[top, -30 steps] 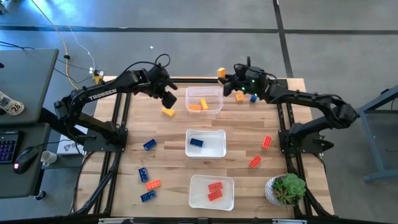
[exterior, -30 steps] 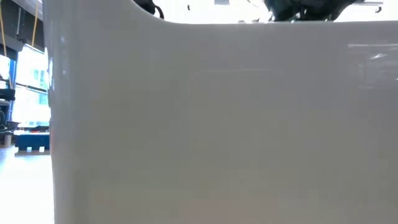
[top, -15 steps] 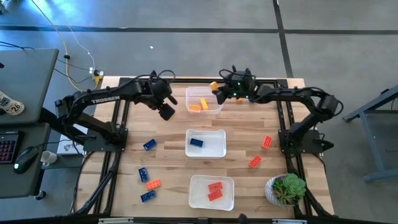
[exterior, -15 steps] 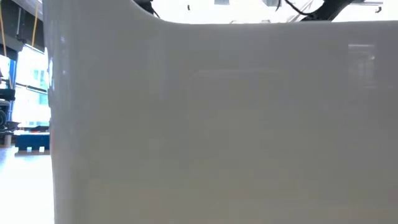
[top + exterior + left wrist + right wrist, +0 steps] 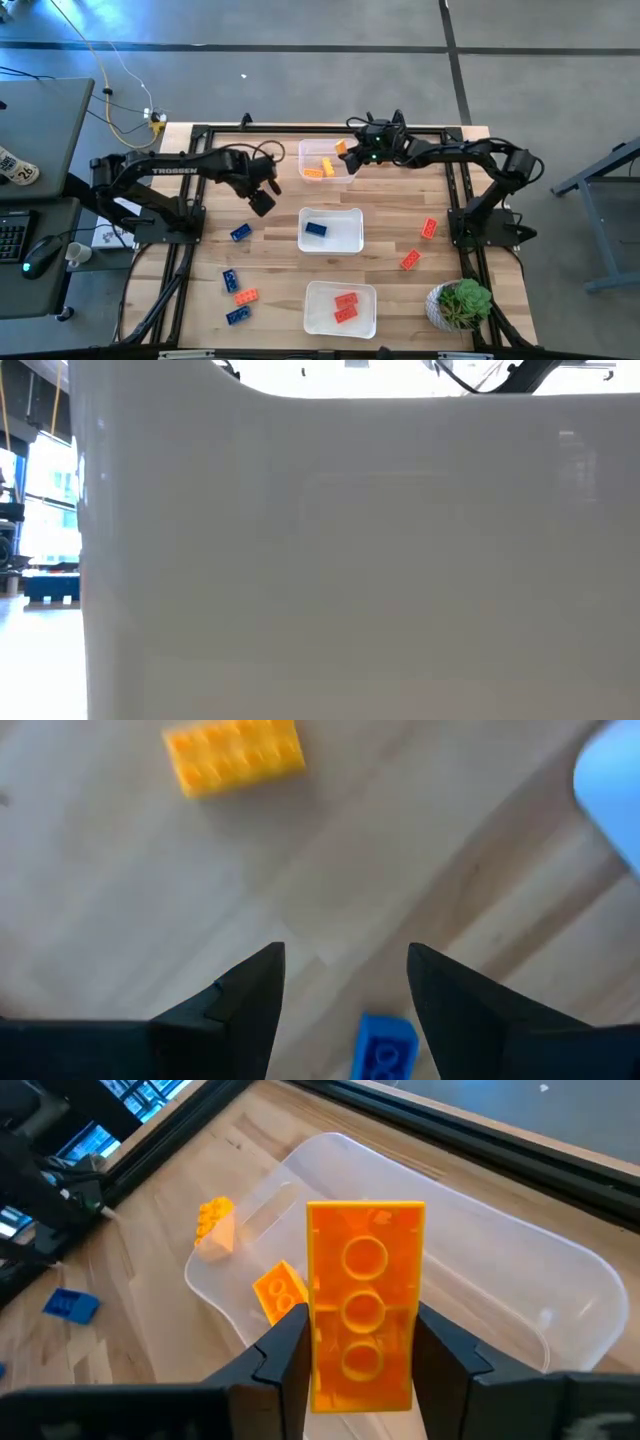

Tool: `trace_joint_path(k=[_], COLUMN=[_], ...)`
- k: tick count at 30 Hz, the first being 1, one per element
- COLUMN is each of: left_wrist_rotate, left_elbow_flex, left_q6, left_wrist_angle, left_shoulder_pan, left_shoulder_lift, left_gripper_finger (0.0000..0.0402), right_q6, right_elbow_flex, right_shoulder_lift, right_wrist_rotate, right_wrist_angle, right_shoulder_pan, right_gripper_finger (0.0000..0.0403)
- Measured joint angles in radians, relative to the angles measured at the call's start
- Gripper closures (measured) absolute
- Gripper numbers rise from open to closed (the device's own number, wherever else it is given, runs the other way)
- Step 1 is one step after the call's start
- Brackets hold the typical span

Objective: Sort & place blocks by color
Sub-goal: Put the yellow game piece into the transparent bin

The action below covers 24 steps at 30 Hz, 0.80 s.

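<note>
Wooden planks make up the table (image 5: pixel 390 215), and the low view gives little but a pale blank wall of something set right against the lens. Nearest the front edge, a clear tub (image 5: pixel 340 308) holds two red bricks, with a small potted plant (image 5: pixel 461 303) to its right and a few blue and red bricks (image 5: pixel 238 298) loose to its left. Mid-table, a second tub (image 5: pixel 331 230) holds one blue brick, and two red bricks (image 5: pixel 420 243) lie off to its right. Left of it, the left gripper (image 5: pixel 345 982) hangs over bare wood with its jaws apart and empty; a blue brick (image 5: pixel 385 1046) lies just under and between them, a yellow brick (image 5: pixel 233 755) farther ahead. At the far edge, the right gripper (image 5: pixel 357 1342) is clamped on a yellow-orange brick (image 5: pixel 364 1304), held with its long axis running lengthwise out from between the fingers. That brick sits directly over the far tub (image 5: pixel 452 1240), which already holds two yellow-orange bricks (image 5: pixel 250 1261), so the drop looks to need only a release, with no sideways travel. For the loose blue brick the left arm is plainly the nearer.
</note>
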Motion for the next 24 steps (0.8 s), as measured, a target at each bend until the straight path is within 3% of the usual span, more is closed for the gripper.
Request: trace_joint_path(k=[15, 24], left_wrist_rotate=[0.028, 0.092], left_elbow_flex=[-0.036, -0.036], left_q6=[-0.104, -0.173], left_wrist_angle=[-0.128, -0.178], left_shoulder_pan=[-0.132, -0.181], left_shoulder_lift=[0.000, 0.000], left_gripper_finger=[0.0202, 0.0201], right_q6=[-0.002, 0.004], right_elbow_flex=[0.000, 0.000], right_shoulder_lift=[0.000, -0.004], right_wrist_rotate=[0.004, 0.026], right_wrist_angle=[0.000, 0.008], right_shoulder_pan=[0.017, 0.017], right_gripper_finger=[0.0203, 0.0193])
